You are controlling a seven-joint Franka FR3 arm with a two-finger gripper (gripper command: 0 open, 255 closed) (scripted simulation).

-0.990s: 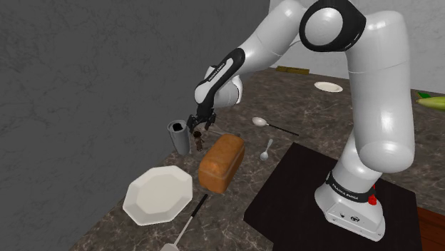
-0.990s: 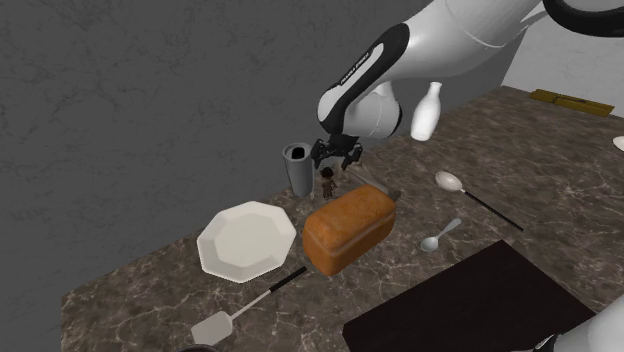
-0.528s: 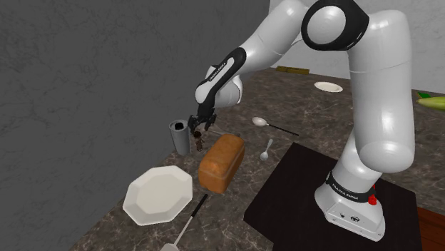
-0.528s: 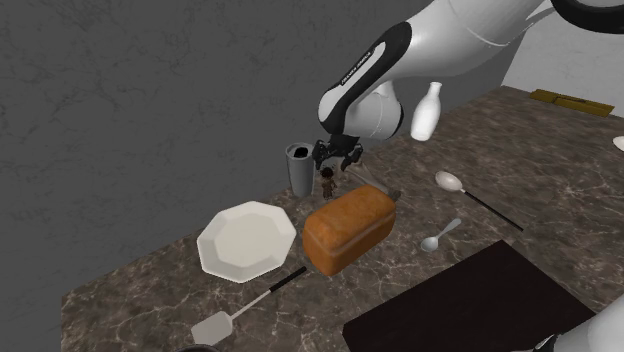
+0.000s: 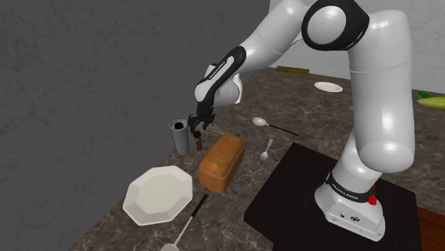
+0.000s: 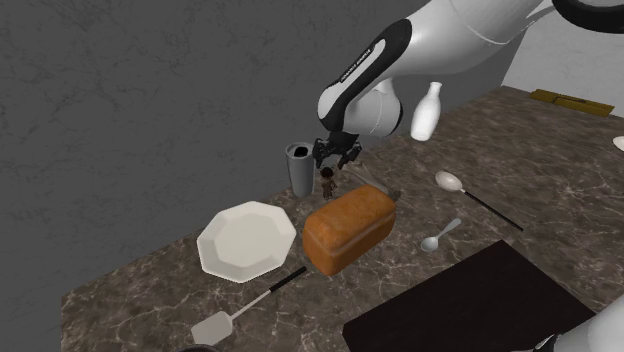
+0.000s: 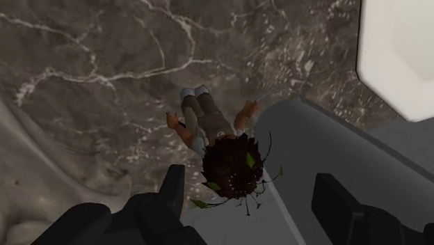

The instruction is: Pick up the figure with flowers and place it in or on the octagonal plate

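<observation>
Here the claw [image 7: 252,177] (spread) hovers above the figure [image 7: 209,125].

You see a glossy white arm [image 5: 376,107] of rounded segments; black bands ring its joints; small white lettering marks the forearm band [image 5: 222,68] and base collar [image 5: 347,191]; the gripper [image 5: 197,130] is all black.

The loaf [image 6: 348,228] lay on the marbled surface [image 6: 130,290]. Just behind it stood the small figure [image 6: 328,183], with the claw [image 6: 337,153] right above its head. A grey cup [image 6: 298,169] stood behind the loaf, beside the figure. The white plate [image 6: 246,240] lay near the loaf, toward the second exterior view's left.
</observation>
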